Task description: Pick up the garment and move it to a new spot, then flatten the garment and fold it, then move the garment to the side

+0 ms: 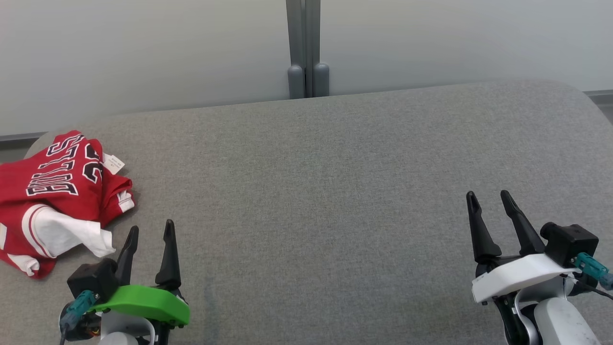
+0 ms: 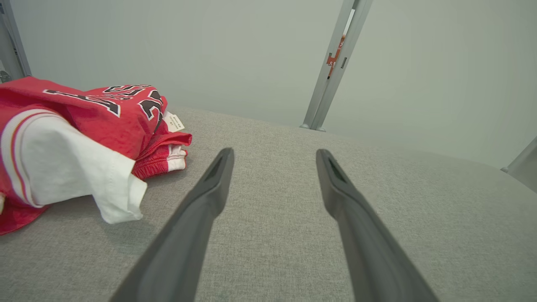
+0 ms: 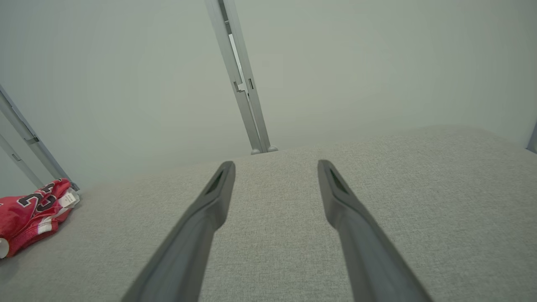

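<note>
1. Head view: the garment [image 1: 57,191], a red jersey with black-and-white lettering and white trim, lies bunched in a loose heap at the left edge of the grey fabric surface [image 1: 316,191]; a white sleeve [image 1: 72,235] spills out of its near side and a small white label [image 1: 113,163] sticks out at its far right corner; the left gripper [image 1: 151,226], on a green mount, sits at the lower left just beside the heap's near right corner, its two dark fingers spread apart with nothing between them; the right gripper [image 1: 489,193], on a white mount, sits at the lower right, well apart from the garment, fingers likewise spread and empty; behind the surface stand a pale wall [image 1: 143,48] and a grey metal post [image 1: 306,48].

2. Left wrist view: the left gripper [image 2: 275,151] points out over bare grey fabric with its jaws wide; the garment [image 2: 84,126] lies to the left of the fingers, not touching them; the white sleeve [image 2: 75,167] droops onto the surface nearest the left finger; the label [image 2: 174,122] shows at the heap's far side.

3. Right wrist view: the right gripper [image 3: 276,162] is open over bare fabric, holding nothing; the garment [image 3: 29,214] shows small at the far left edge; the post [image 3: 243,84] rises behind the surface's far edge.
</note>
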Tool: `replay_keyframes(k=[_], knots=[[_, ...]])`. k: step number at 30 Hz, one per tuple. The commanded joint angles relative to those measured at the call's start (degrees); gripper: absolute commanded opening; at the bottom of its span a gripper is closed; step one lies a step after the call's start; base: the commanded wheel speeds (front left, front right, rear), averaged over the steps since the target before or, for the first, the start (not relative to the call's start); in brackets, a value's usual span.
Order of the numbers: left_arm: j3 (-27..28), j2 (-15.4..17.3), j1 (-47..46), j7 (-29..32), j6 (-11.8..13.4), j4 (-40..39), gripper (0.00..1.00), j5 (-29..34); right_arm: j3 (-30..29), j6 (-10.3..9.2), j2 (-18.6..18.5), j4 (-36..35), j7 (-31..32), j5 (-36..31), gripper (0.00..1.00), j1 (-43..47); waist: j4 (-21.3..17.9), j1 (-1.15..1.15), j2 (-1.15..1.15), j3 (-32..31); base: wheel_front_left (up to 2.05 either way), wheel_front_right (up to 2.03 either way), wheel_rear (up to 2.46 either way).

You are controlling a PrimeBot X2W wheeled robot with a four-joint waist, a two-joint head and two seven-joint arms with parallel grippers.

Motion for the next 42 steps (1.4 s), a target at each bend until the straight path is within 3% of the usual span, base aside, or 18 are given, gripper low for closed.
replay_keyframes(k=[1,27,42], knots=[[0.1,0.0,-1.2,-0.5,0.2,0.1,1.0,1.5,0.1,0.02,-0.1,-0.5,-0.5,-1.4,1.0,0.4,0.0,0.0,0.0,0.0,0.0,0.0,0.0],[1.1,-0.5,-1.6,-3.3,0.2,3.0,1.0,11.3,0.0,0.01,0.9,0.3,-3.2,-9.5,1.0,1.3,-0.1,0.0,0.0,0.1,0.0,0.0,0.0],[1.6,-0.6,-1.3,-3.3,0.1,3.1,1.0,10.9,-0.4,0.01,1.2,0.7,-3.2,-8.6,1.0,1.5,0.2,0.0,0.0,0.2,0.0,0.0,0.0]])
